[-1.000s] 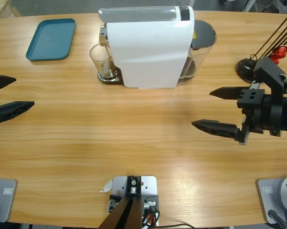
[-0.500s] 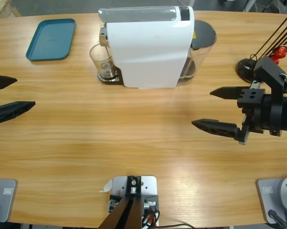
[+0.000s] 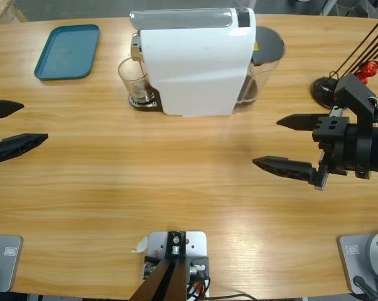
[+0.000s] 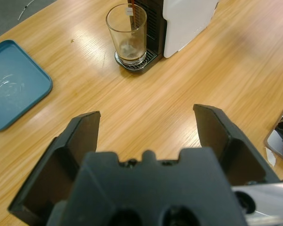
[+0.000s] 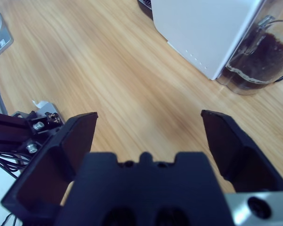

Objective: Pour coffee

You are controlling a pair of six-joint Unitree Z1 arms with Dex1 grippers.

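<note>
A clear glass [image 3: 135, 81] holding a little coffee [image 4: 130, 55] stands under the white machine [image 3: 195, 59], upper middle. Left end effector [image 3: 10, 125] and right end effector [image 3: 286, 143] hover spread, empty.

Glass [image 4: 128, 33] with coffee [image 4: 130, 56] under white machine [image 4: 186, 21], beyond wide-spread claw [image 4: 146, 129]
</note>
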